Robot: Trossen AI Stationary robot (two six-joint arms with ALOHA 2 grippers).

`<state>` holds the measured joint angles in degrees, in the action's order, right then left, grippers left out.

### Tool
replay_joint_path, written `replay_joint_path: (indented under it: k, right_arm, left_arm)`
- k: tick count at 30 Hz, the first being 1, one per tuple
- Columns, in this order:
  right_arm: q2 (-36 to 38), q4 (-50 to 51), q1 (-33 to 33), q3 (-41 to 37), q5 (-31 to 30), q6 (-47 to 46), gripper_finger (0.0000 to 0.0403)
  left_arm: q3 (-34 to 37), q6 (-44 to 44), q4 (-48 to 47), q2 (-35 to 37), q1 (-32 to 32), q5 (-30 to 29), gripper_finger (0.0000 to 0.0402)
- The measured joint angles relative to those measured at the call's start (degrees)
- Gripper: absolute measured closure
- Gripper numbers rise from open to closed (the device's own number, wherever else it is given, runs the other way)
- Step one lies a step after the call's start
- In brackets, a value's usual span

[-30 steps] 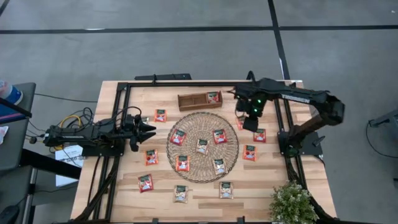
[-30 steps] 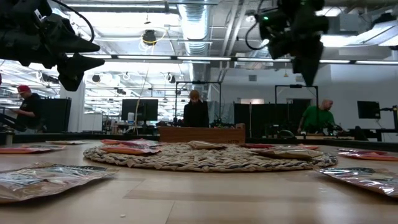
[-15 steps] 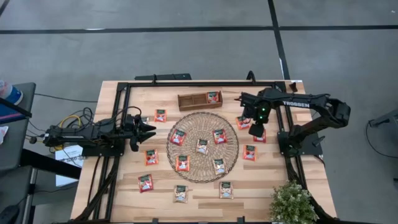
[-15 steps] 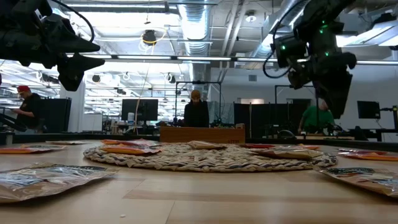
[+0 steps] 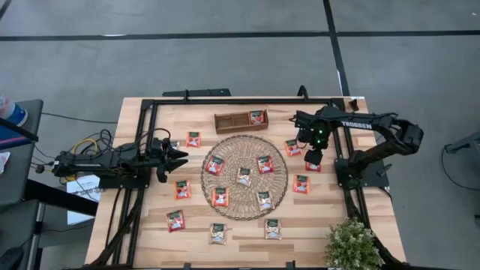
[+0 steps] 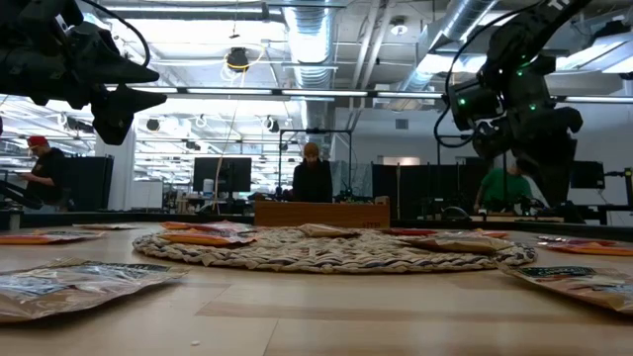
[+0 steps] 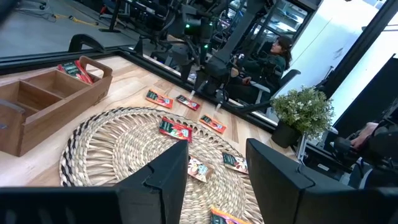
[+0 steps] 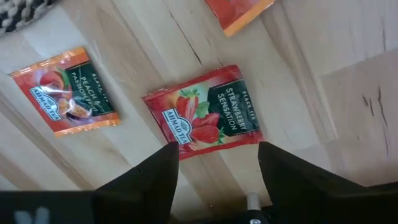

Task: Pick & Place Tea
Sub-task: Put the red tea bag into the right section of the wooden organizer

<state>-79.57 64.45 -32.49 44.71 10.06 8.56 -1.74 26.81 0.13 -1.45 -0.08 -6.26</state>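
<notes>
Two arms work over a wooden desk [image 5: 247, 247] scattered with tea sachets. The right end effector [image 5: 311, 159] hangs low over the desk's right side, its fingers spread and grasping nothing; the right wrist view looks down between them at a red strawberry sachet [image 8: 203, 113] lying flat on the wood, with an orange peach sachet [image 8: 67, 91] just beside it and the corner of another orange one [image 8: 239, 14] at the picture's edge. From above, that red sachet is mostly hidden under the end effector. Five sachets lie on the round woven mat [image 5: 244, 211] at the desk's middle, among them a red one [image 5: 215, 165] and a pale one [image 5: 244, 176]. Others lie on bare wood around the mat: an orange sachet [image 5: 193, 139] near the left arm, another [image 5: 182, 189] below it, a red one [image 5: 175, 220], two pale ones [image 5: 218, 233] toward the near edge, and an orange one [image 5: 301, 184] on the right. One sachet [image 5: 257, 117] sits in the rightmost compartment of the brown wooden tray [image 5: 229, 121] behind the mat. The left end effector [image 5: 177, 157] waits released at the left side, raised off the desk, pointing toward the mat. A small potted plant [image 5: 351, 245] stands at the near right corner. People show in the room beyond the desk.
</notes>
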Motion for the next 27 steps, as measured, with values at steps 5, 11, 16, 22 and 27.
replay_joint_path:
  k: [5, 11, 16, 22, 27]
  right_arm:
    - [-0.12, -0.47, 0.51, 0.00, -0.34, 0.88, 0.0195]
    - [-4.36, -1.12, 1.36, 0.02, -1.82, 1.70, 0.0189]
    - [-9.11, -3.61, 0.81, 0.02, -3.23, 2.58, 0.0186]
    - [-12.42, -5.57, -0.87, 0.04, -5.05, 3.56, 0.0188]
    - [-15.18, -5.51, -0.76, 0.17, -7.06, 3.52, 0.0188]
  left_arm:
    - [0.00, -0.04, 0.01, 0.00, 0.00, 0.00, 0.0247]
    - [0.02, -0.05, 0.01, 0.00, 0.00, 0.00, 0.0247]
    - [0.02, 0.81, 0.02, 0.00, -0.01, 0.00, 0.0247]
    - [0.02, 1.23, 0.03, 0.00, 0.00, 0.00, 0.0247]
    - [0.02, 1.31, 0.03, 0.00, 0.00, 0.00, 0.0247]
